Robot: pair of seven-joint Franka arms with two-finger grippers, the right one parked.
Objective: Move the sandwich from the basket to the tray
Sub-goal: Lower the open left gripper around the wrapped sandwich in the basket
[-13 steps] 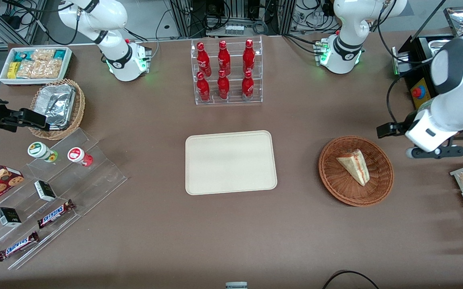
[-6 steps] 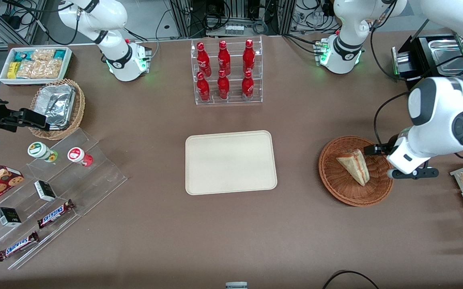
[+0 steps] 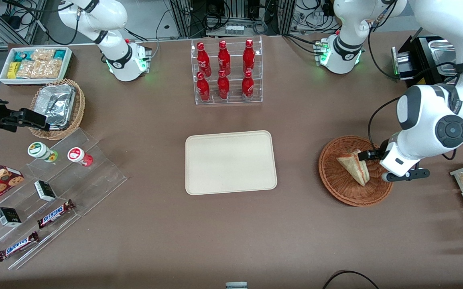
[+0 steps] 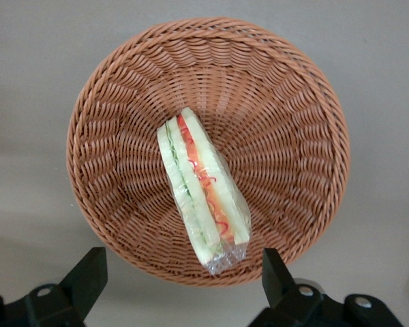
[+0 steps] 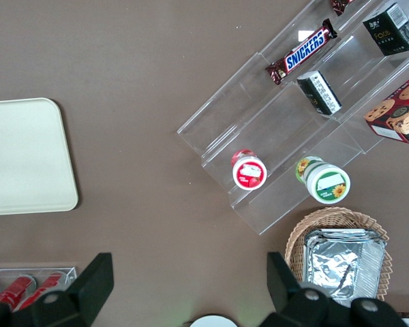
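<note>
Since the earlier frame our tool (image 4: 180,279) has swung in over the basket (image 3: 356,170), fingers spread apart and empty. The sandwich (image 4: 201,189) lies in that basket, well apart from the tray (image 3: 230,162). We're approaching; next we descend and straddle the wedge.

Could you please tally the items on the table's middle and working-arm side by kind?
Red bottles: 6
Tray: 1
Basket: 1
Sandwich: 1
Gripper, open above the basket: 1
Total: 10
</note>
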